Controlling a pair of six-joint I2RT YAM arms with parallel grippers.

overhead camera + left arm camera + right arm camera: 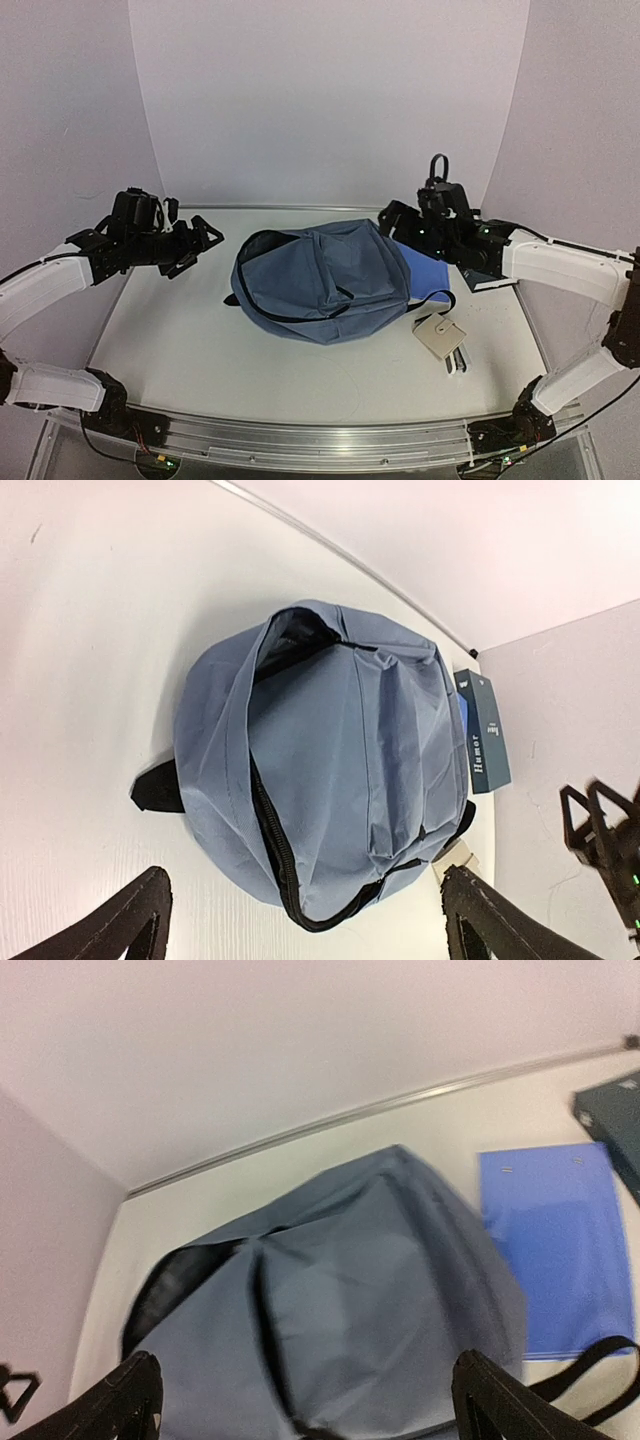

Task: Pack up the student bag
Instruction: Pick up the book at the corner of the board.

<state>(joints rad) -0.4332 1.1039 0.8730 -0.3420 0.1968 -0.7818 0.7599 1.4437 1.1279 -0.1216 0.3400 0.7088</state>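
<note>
Mid-frame, soft slate-blue fabric backpack (320,285), long axis left-to-right. Nearest right gripper (393,222), upper right; left gripper (203,243) apart. Both wide open, empty.

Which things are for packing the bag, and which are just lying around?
For the job: student bag; probably to go in: blue notebook, dark book, beige wallet.
Just lying about: perhaps the small white piece by the wallet, too small to identify.
</note>
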